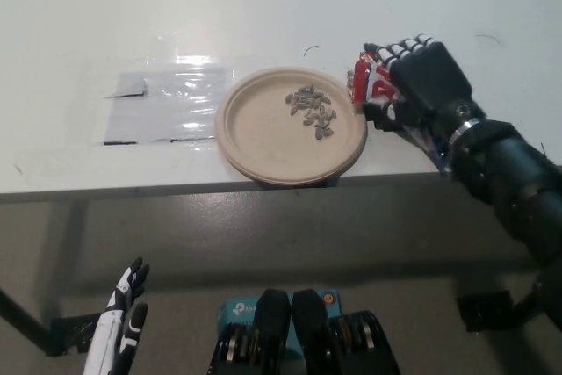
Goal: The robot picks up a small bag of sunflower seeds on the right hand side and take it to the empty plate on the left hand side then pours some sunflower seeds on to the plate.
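Lab-like room: bare white table [263, 6], grey floor [263, 234].

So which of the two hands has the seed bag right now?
The black right hand, shut on the seed bag beside the plate. The white left hand hangs below the table, holding nothing.

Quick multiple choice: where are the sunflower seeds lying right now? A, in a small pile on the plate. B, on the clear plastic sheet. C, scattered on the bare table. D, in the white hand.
A: the seeds lie in a small cluster on the plate, toward its upper right; the right hand holds the bag beside the plate's right rim.
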You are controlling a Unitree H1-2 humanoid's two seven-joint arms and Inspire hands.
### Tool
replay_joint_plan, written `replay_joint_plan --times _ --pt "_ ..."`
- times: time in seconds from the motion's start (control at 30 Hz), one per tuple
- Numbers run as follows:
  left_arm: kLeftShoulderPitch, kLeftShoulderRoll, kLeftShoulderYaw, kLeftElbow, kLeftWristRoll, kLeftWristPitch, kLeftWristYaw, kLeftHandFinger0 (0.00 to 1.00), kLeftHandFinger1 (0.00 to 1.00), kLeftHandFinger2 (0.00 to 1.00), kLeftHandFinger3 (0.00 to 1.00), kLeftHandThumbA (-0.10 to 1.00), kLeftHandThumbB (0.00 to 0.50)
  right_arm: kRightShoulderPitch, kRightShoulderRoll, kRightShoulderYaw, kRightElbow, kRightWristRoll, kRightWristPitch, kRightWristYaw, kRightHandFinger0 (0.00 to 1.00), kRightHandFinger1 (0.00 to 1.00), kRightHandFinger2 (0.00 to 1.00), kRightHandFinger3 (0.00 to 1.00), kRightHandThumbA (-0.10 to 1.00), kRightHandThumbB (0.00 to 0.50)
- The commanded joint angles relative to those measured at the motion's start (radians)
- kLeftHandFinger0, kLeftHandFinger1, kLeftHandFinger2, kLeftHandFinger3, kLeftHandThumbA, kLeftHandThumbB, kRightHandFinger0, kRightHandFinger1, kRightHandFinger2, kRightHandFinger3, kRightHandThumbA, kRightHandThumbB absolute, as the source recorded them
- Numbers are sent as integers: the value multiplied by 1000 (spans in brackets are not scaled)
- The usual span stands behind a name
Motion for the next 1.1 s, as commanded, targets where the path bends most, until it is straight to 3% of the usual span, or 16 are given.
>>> replay_joint_plan --times 0.0,0.07,0.17,0.27,0.47,0.5,0.6,0.7,0.8,1.07 --pt "8 7 -6 -26 3 -32 -4 1000 1000 1000 1000 1000 15 -49 -6 -26 -14 52 74 41 1000 1000 1000 1000 634 453" --pt "11 9 -6 -30 7 -32 -4 1000 1000 1000 1000 1000 7 -48 -4 -38 -16 66 69 52 1000 1000 1000 1000 619 452" --pt "9 10 -6 -23 6 -40 -3 1000 1000 1000 1000 1000 14 -48 -9 -36 -19 66 77 61 1000 1000 1000 1000 723 430" --pt "9 10 -7 -22 6 -42 -4 1000 1000 1000 1000 1000 14 -46 -14 -38 -24 72 74 67 1000 1000 1000 1000 752 430" --pt "3 10 -4 -24 5 -35 -4 1000 1000 996 1000 1000 13 -53 -31 -94 -65 138 -12 130 1000 1000 1000 1000 925 469" --pt "2 11 -4 -31 6 -20 -7 1000 1000 1000 1000 1000 20 -56 -38 -117 -91 166 -54 174 1000 1000 1000 1000 984 480" --pt "1 13 -5 -29 13 -33 -4 1000 1000 1000 1000 1000 4 -41 -56 -187 -191 254 -143 309 1000 1000 1000 1000 1000 500" --pt "-8 12 -3 -20 7 -38 -3 1000 1000 997 1000 1000 7 5 -89 -261 -420 412 -180 570 1000 1000 1000 1000 1000 500" --pt "-9 11 -2 -17 12 -42 0 1000 1000 990 1000 1000 13 72 -126 -277 -692 560 -107 776 1000 1000 1000 1000 1000 499" --pt "-17 7 1 -27 11 -25 1 1000 1000 1000 1000 1000 36 166 -196 -251 -1108 783 132 1082 1000 1000 1000 1000 961 500"
